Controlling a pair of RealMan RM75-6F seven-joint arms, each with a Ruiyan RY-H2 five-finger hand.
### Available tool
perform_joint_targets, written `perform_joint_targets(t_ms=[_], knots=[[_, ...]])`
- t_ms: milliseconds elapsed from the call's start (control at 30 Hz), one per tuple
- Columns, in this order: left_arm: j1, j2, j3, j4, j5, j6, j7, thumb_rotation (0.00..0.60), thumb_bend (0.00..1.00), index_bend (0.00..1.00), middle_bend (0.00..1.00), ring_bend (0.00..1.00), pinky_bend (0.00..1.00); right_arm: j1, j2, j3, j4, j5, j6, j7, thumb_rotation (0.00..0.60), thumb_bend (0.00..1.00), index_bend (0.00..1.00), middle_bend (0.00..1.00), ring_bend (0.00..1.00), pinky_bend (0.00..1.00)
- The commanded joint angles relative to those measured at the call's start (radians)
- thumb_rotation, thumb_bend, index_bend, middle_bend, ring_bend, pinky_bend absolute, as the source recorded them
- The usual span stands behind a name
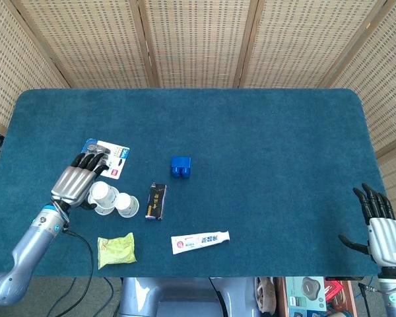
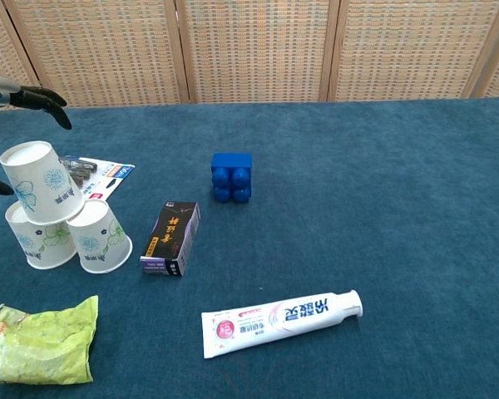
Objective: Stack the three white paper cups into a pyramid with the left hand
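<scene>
Three white paper cups with a floral print stand upside down as a small pyramid at the table's left. The top cup (image 2: 41, 182) (image 1: 100, 192) rests across the left base cup (image 2: 40, 239) and the right base cup (image 2: 98, 237) (image 1: 127, 205). My left hand (image 1: 76, 179) hovers just left of and above the stack, fingers spread, not touching the top cup; in the chest view its dark fingers and part of its silver back show at the left edge. My right hand (image 1: 381, 224) hangs open past the table's near right corner.
A card of batteries (image 2: 96, 173) lies behind the cups. A black box (image 2: 171, 238) sits right of them, a blue block (image 2: 231, 176) further back, a toothpaste tube (image 2: 281, 322) near the front and a green packet (image 2: 40, 342) at the front left.
</scene>
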Motion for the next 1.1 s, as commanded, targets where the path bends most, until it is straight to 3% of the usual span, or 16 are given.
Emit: perform_joint_targets(t_ms=[33,167,267,367,467,633,900,1100], knots=[[0.011,0.034,-0.01,-0.029,0.027,-0.005,-0.041,0.6,0.16,0.12,0.0,0.0,0.0,-0.001,0.0,0.001,0.002,0.002,0.001,0.002,0.6,0.0,0.0,0.0,0.0,0.0],[0.034,0.113,-0.023,-0.097,0.077,-0.004,-0.106,0.6,0.16,0.08,0.0,0.0,0.0,0.0,0.001,0.002,0.003,0.004,-0.002,0.005,0.6,0.0,0.0,0.0,0.0,0.0],[0.105,0.208,-0.027,-0.199,0.199,0.06,-0.203,0.6,0.16,0.05,0.0,0.0,0.0,0.0,0.0,0.001,0.003,-0.004,0.004,0.003,0.6,0.0,0.0,0.0,0.0,0.0],[0.198,0.211,0.005,-0.207,0.37,0.185,-0.22,0.6,0.16,0.01,0.0,0.0,0.0,-0.001,-0.001,-0.001,0.002,-0.011,0.009,0.003,0.6,0.0,0.0,0.0,0.0,0.0],[0.296,0.134,0.043,-0.164,0.51,0.338,-0.179,0.6,0.16,0.0,0.0,0.0,0.0,-0.001,-0.001,-0.003,0.005,-0.017,0.011,-0.001,0.6,0.0,0.0,0.0,0.0,0.0],[0.453,-0.088,0.096,0.003,0.672,0.546,-0.165,0.6,0.16,0.0,0.0,0.0,0.0,0.003,-0.005,-0.01,0.006,-0.03,0.007,-0.021,0.6,0.0,0.0,0.0,0.0,0.0],[0.554,-0.258,0.11,0.191,0.703,0.629,-0.134,0.6,0.16,0.0,0.0,0.0,0.0,0.007,-0.017,-0.018,0.009,-0.052,0.013,-0.055,0.6,0.0,0.0,0.0,0.0,0.0],[0.599,-0.328,0.106,0.281,0.71,0.645,-0.135,0.6,0.16,0.0,0.0,0.0,0.0,0.01,-0.027,-0.022,0.003,-0.057,0.01,-0.089,0.6,0.0,0.0,0.0,0.0,0.0]])
